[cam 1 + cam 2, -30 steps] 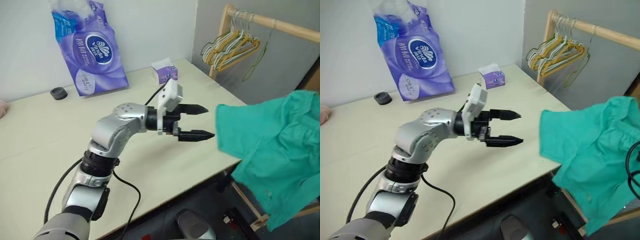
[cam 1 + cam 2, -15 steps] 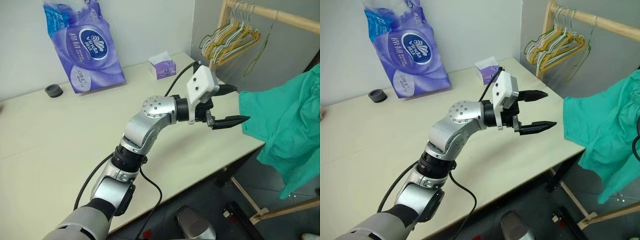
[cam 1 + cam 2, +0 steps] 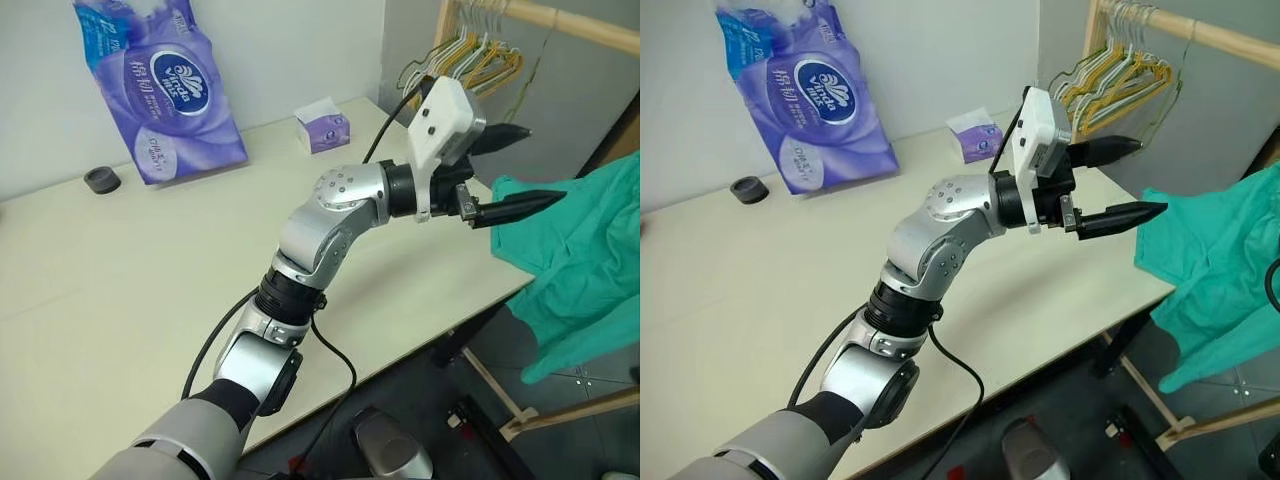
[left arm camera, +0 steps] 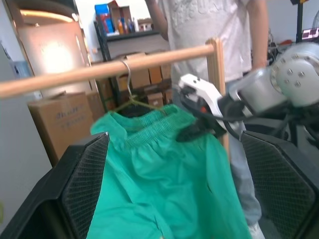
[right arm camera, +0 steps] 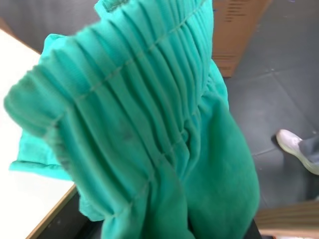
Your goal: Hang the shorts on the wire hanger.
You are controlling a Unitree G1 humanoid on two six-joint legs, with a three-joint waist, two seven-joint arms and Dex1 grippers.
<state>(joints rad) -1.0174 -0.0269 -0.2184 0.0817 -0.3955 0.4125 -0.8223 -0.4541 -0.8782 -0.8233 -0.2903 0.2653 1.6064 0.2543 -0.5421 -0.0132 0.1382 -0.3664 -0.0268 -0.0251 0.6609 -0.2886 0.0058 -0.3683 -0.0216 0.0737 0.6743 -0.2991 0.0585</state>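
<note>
Shorts (image 4: 164, 174) in right pincer (image 4: 199, 130); left pincer (image 3: 505, 168) spread.

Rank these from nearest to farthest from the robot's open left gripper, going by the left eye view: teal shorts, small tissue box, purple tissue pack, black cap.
1. teal shorts, just beyond the left gripper
2. small tissue box, table's far edge
3. purple tissue pack, against the wall
4. black cap, far left
</note>
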